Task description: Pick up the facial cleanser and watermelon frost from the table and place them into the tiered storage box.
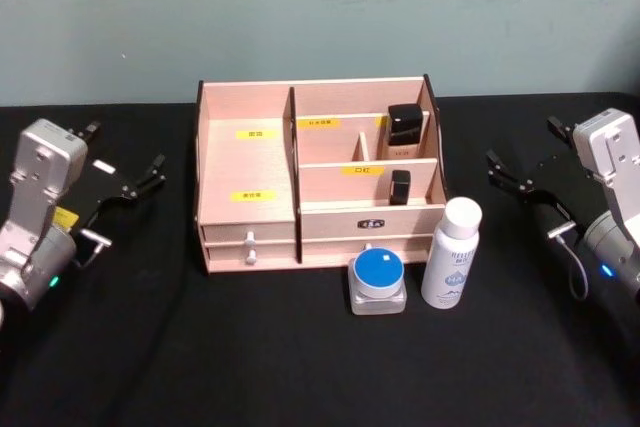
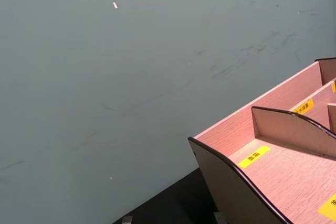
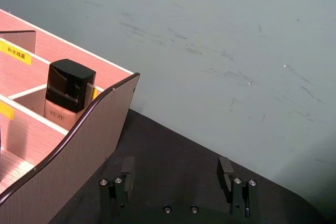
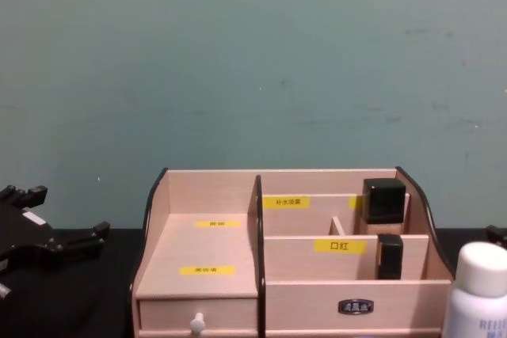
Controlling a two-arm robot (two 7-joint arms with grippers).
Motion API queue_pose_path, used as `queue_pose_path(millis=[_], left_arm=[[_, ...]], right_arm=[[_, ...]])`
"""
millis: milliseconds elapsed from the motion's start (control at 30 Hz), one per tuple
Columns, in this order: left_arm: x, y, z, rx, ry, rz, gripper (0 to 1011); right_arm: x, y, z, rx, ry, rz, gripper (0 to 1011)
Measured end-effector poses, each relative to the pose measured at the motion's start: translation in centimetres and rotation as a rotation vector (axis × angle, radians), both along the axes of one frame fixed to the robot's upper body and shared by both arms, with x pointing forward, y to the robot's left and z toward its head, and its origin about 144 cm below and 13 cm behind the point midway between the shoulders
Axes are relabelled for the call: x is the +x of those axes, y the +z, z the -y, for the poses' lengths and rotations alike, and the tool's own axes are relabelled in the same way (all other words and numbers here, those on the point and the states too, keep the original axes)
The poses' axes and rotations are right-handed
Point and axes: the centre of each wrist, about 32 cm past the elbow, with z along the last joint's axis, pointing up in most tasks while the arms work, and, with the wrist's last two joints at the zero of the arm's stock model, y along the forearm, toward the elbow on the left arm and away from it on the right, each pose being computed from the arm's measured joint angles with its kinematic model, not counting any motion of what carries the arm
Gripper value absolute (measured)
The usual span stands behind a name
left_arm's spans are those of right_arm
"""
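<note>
The tiered storage box (image 1: 245,107) stands mid-table, pale wood with yellow labels and two bottom drawers. In front of its right half stand a white bottle with blue lettering (image 1: 452,254), apparently the facial cleanser, and a short clear jar with a blue lid (image 1: 378,282), apparently the watermelon frost. The bottle's top (image 4: 479,290) shows in the chest view. My left gripper (image 1: 125,150) hovers open left of the box, holding nothing. My right gripper (image 1: 522,143) hovers open right of the box; the right wrist view shows its fingers spread (image 3: 176,169) beside the box's curved side (image 3: 68,171).
A dark square bottle (image 1: 404,125) sits in the box's upper right compartment, and a small black tube (image 1: 400,187) in the tier below it. The box's left compartments (image 2: 283,182) hold nothing. Black cloth covers the table, and a grey-green wall stands behind it.
</note>
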Motion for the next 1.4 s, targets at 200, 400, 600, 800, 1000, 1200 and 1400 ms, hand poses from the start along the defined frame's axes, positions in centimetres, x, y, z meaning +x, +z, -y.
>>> queue_pose_path(millis=[200, 400, 600, 800, 1000, 1200, 1400], left_arm=[[0.0, 0.0, 0.0, 0.000, 0.000, 0.000, 1001], [0.0, 0.0, 0.0, 0.000, 0.000, 0.000, 1001], [0.0, 0.0, 0.0, 0.000, 0.000, 0.000, 1001], [0.0, 0.0, 0.0, 0.000, 0.000, 0.000, 1001], [0.0, 0.0, 0.0, 0.000, 0.000, 0.000, 1001], [0.0, 0.0, 0.0, 0.000, 0.000, 0.000, 1001], [0.0, 0.0, 0.0, 0.000, 0.000, 0.000, 1001]], right_arm=[[0.0, 0.0, 0.0, 0.000, 0.000, 0.000, 1003], [0.0, 0.0, 0.0, 0.000, 0.000, 0.000, 1002], [0.0, 0.0, 0.0, 0.000, 0.000, 0.000, 1002], [-0.3, -0.2, 0.5, 0.018, -0.002, -0.023, 1002], [-1.4, 1.0, 1.1, 0.034, 0.026, -0.010, 1002], [-3.6, 2.9, 1.0, 0.043, 0.097, -0.005, 1002], [-6.1, 4.2, 0.6, 0.033, 0.141, -0.033, 1003]])
